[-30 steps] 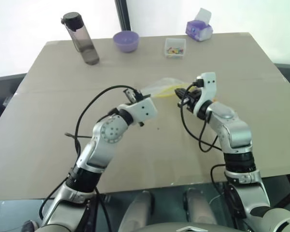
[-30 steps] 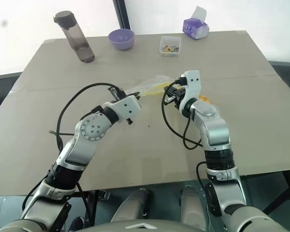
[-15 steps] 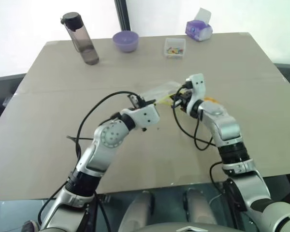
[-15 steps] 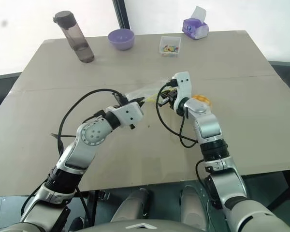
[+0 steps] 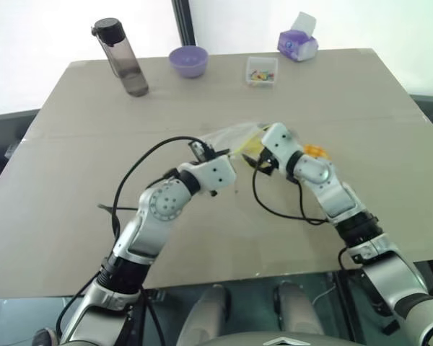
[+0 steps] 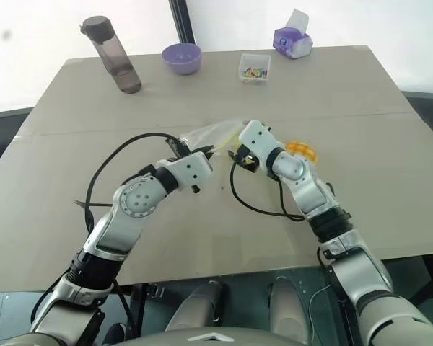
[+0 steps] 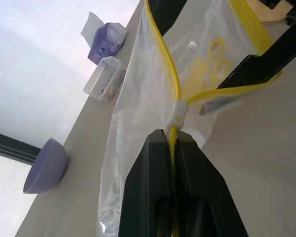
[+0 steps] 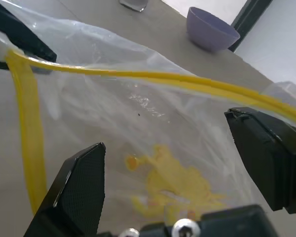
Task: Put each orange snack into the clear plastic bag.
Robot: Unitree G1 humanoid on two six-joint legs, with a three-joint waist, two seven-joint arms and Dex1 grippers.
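- Clear plastic bag hangs above the desk, its yellow seal pinched in the clenched left claw.
- Right claw gapes at the bag mouth, released.
- Orange snack lies beside the right arm; fetching it looks next.

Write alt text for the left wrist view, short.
The left gripper is shut on the yellow seal strip of the clear plastic bag, holding it up over the table. Beyond it sit a purple bowl, a small clear box and a tissue pack.
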